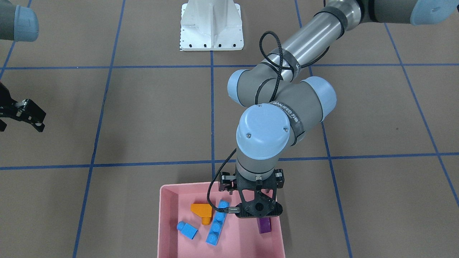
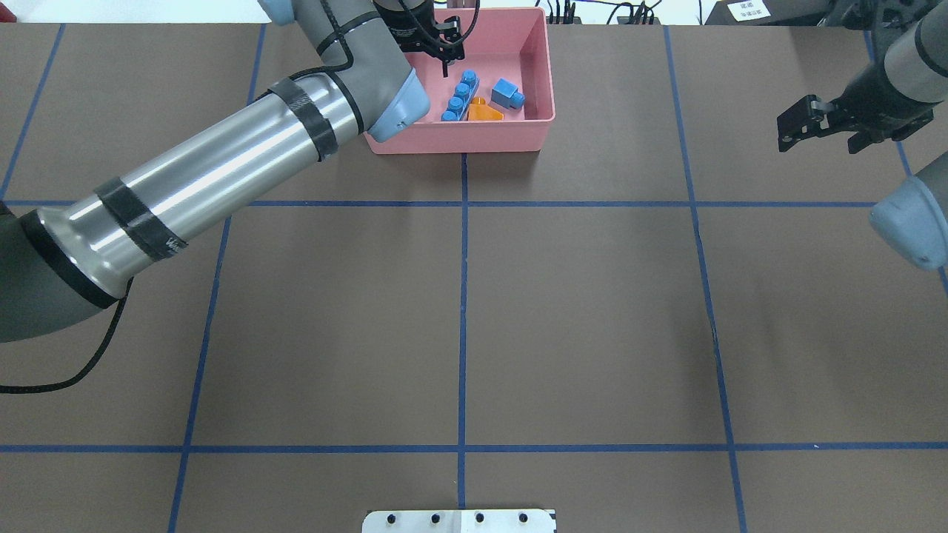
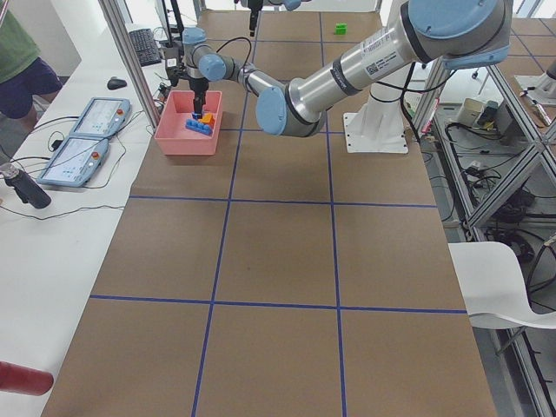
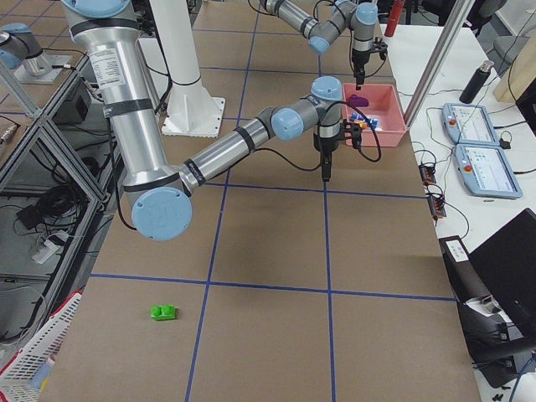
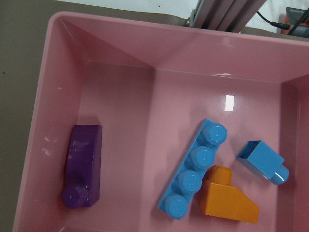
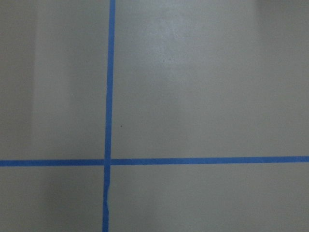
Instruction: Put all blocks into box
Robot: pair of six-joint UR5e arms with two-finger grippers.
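The pink box (image 1: 186,187) sits at the table edge far from the robot. On its floor lie the orange block (image 5: 229,200), the small blue block (image 5: 263,162), the long blue block (image 5: 195,169) and the purple block (image 5: 83,164), which is on its side. My left gripper (image 2: 448,63) hangs open over the box, well above the purple block (image 1: 265,226) and holding nothing. A green block (image 4: 164,312) lies alone on the table at the robot's right end. My right gripper (image 2: 826,133) hovers open and empty over bare table, well away from the green block.
The white robot base (image 1: 211,28) stands at mid table edge. Beyond the box are tablets (image 3: 87,130) and cables on a white bench, with a person (image 3: 17,52) at its end. Blue tape lines cross the brown table top.
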